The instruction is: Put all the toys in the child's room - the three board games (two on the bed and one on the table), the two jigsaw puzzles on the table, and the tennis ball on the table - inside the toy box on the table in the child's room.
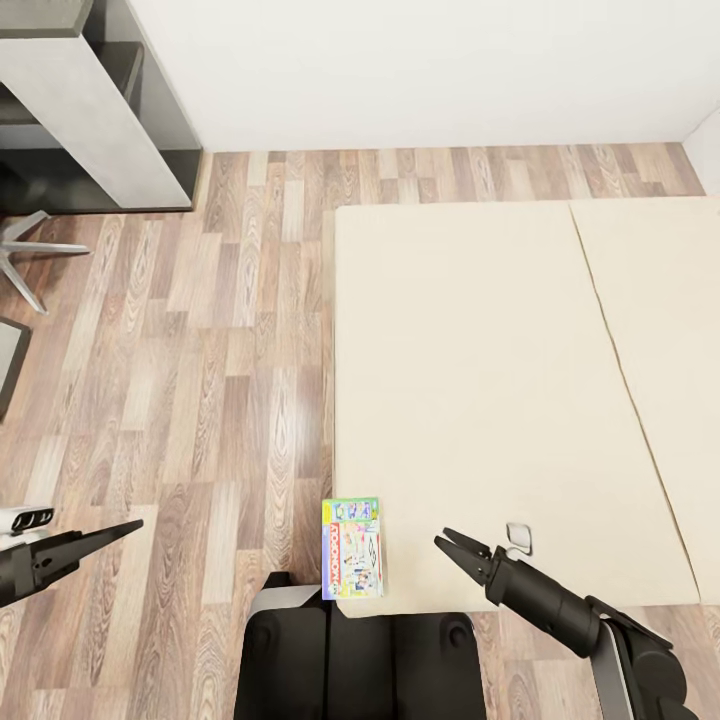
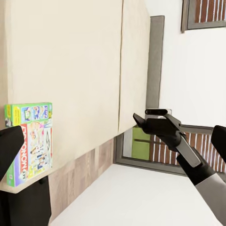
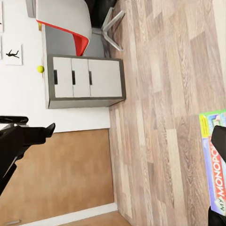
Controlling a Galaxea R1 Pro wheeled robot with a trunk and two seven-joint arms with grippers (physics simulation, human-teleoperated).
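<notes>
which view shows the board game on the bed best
The head view: the whole board game lies flat at the bed's near corner, cover fully visible. The left wrist view shows it at a slant, partly behind a dark claw finger; the right wrist view catches one end, cut off at the picture's edge.

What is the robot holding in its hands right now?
Nothing. The right gripper is open above the bed, beside the board game. The left gripper hangs over the floor, away from any toy.
</notes>
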